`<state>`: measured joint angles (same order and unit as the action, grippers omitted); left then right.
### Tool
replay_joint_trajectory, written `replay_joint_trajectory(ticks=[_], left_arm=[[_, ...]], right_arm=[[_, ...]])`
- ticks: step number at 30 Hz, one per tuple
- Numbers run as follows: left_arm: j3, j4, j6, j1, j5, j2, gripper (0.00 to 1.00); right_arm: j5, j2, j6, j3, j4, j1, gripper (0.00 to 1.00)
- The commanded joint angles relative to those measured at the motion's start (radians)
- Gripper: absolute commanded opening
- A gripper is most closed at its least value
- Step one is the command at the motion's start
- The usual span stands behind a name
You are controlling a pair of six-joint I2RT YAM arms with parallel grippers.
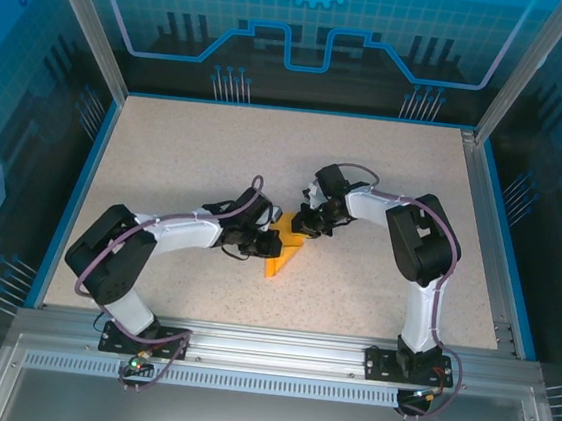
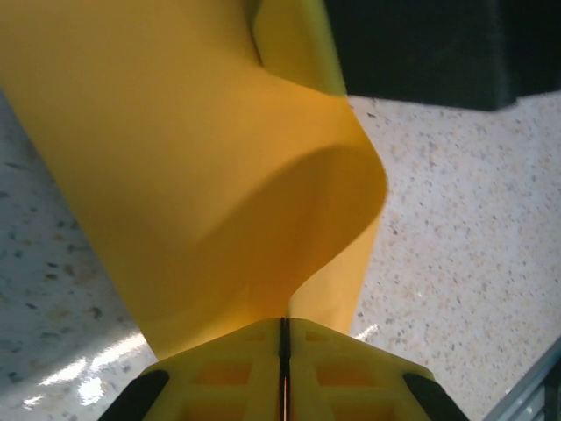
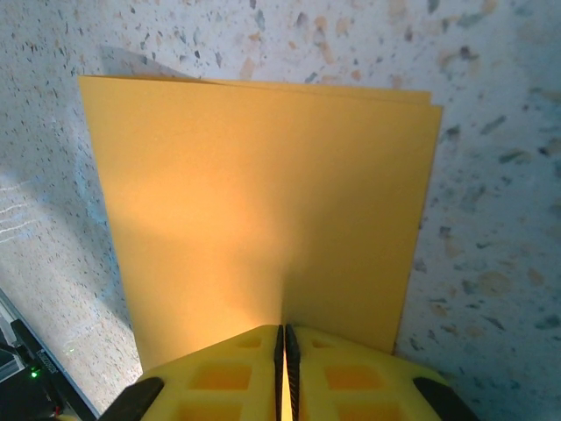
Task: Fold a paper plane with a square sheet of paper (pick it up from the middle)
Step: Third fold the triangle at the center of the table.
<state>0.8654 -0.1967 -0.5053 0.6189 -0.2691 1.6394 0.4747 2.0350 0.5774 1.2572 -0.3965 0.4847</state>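
**Both claws clamped on the half-folded sheet at mid-table**

From the overhead camera I saw the square sheet of paper [image 1: 285, 253] near the middle of the table [image 1: 198, 141], caught between the two arms. Its near end looked to reach down to the tabletop.

The left gripper [image 2: 283, 326] was clenched on one edge, jaws pressed together with only the paper between them. From that pinch the sheet bellied out in a loose curl. The right gripper [image 3: 285, 336] was likewise clamped on the paper. There the sheet stood flat and doubled over, its two layers slightly offset at the far corner.

I judged the sheet to be very light and limp, with no stiffness except along a crease. The curl on the left showed how readily it would buckle or slide under any sideways push. It would tear or wrinkle before it resisted, so I wanted small, slow moves.

The best hold seemed to be right at an edge or on the fold line. The doubled layers give the pads more to bite there and keep the edges aligned. A hold out in the open middle would simply let the sheet sag.
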Motion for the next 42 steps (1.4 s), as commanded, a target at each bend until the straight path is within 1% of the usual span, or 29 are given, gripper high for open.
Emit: replay_joint_trajectory(ticks=[1, 8, 15, 21, 33, 42], left_arm=[[0.047, -0.058, 0.02, -0.014, 0.041, 0.031, 0.1], [0.069, -0.08, 0.049, -0.026, 0.058, 0.05, 0.1], [0.075, -0.124, 0.055, -0.026, 0.118, 0.049, 0.1], [0.1, -0.144, 0.076, -0.028, 0.138, 0.06, 0.1], [0.126, -0.156, 0.098, -0.027, 0.149, 0.097, 0.11], [0.132, -0.161, 0.111, -0.027, 0.151, 0.124, 0.11]], right_arm=[[-0.034, 0.025, -0.014, 0.008, -0.067, 0.014, 0.14], [-0.042, 0.022, -0.008, 0.004, -0.069, 0.017, 0.14], [-0.049, 0.024, -0.001, 0.001, -0.072, 0.022, 0.14], [-0.061, 0.017, 0.0, -0.004, -0.076, 0.023, 0.14], [-0.065, 0.011, 0.017, -0.003, -0.07, 0.029, 0.15], [-0.016, -0.021, 0.036, 0.035, -0.039, 0.027, 0.16]])
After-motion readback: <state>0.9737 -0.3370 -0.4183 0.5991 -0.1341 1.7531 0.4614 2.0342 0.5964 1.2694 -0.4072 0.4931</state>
